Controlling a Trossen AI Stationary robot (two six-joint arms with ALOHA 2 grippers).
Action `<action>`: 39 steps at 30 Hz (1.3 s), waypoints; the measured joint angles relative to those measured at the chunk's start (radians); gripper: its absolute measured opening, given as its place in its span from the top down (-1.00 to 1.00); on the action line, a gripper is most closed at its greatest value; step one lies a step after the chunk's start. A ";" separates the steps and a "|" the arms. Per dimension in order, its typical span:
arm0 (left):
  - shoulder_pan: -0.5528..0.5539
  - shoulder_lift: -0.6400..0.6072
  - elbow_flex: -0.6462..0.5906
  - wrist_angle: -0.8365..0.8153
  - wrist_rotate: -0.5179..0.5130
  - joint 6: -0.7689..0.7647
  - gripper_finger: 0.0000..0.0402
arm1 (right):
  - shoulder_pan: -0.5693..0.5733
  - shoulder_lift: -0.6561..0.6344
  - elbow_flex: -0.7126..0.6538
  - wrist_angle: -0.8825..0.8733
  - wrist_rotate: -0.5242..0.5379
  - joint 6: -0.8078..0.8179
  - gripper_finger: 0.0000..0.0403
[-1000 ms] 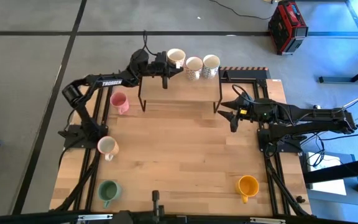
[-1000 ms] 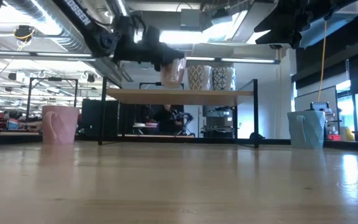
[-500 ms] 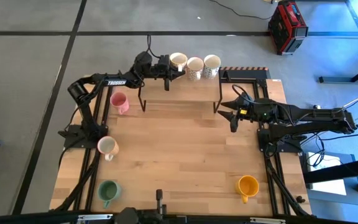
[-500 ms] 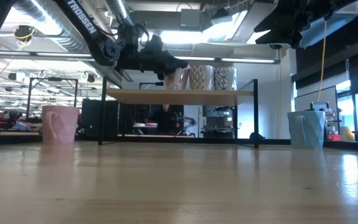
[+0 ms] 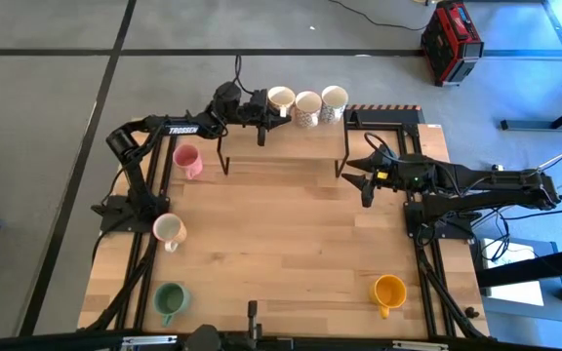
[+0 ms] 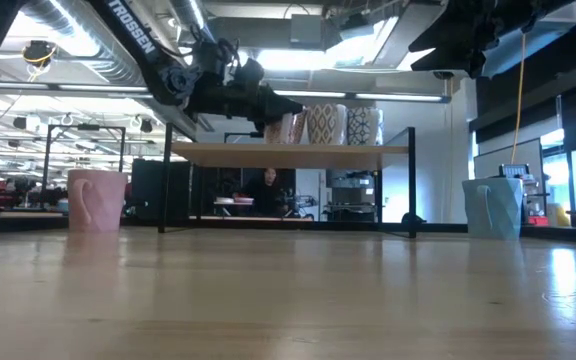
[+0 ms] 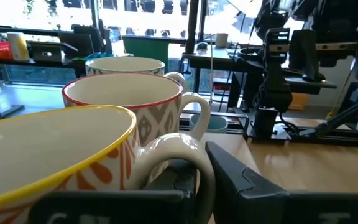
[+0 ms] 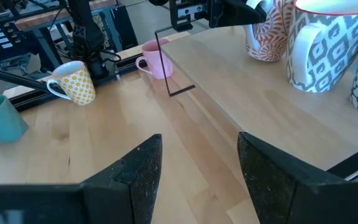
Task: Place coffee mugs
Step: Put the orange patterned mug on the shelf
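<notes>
My left gripper (image 5: 264,110) reaches over the raised wooden shelf (image 5: 291,144) at the table's far edge, shut on a cream mug (image 5: 280,97) with a yellow rim and orange pattern. In the low view this mug (image 6: 283,127) has its base on the shelf board, close beside two patterned mugs (image 5: 306,105) (image 5: 334,98). On the table stand a pink mug (image 5: 187,160), a yellow-dotted white mug (image 5: 169,231), a green mug (image 5: 171,299) and an orange mug (image 5: 389,291). A light blue mug (image 6: 491,207) shows in the low view and the left wrist view. My right gripper (image 5: 357,179) hovers open right of the shelf. My left gripper has the cream mug by its handle (image 7: 188,149), which points toward the table's near edge. The handle's bow sits between the two fingers, with one finger (image 7: 241,180) outside it and the other showing dark through the loop. The fingers come level from the table's left. The mug is upright on the shelf.
The shelf stands on thin black legs (image 5: 224,156), with open room under it. The table's wooden middle (image 5: 291,244) holds nothing. Black frame rails run along both sides. The right arm lies along the table's right side.
My left gripper carried the cream mug down. The mug was held above the board a second ago. It now stands on the board close against the neighbouring patterned mug. The gripper has kept its hold.
</notes>
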 joint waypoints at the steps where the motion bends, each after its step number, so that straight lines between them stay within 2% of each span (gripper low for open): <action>1: 0.000 0.000 0.000 -0.001 -0.001 0.000 0.89 | 0.000 0.000 0.000 0.000 -0.001 0.000 0.01; 8: 0.000 0.000 0.000 -0.024 -0.010 -0.044 0.76 | 0.000 0.000 0.000 0.001 -0.001 0.005 0.01; 28: 0.000 -0.009 0.000 -0.048 -0.020 -0.057 0.74 | 0.000 0.000 0.000 0.004 -0.002 0.008 0.01; 32: -0.001 -0.043 0.000 -0.117 -0.064 -0.003 0.74 | 0.000 0.000 0.000 0.004 -0.002 0.008 0.01; 39: -0.007 -0.056 0.000 -0.212 -0.076 0.037 0.70 | 0.000 0.000 0.000 0.004 -0.002 0.008 0.01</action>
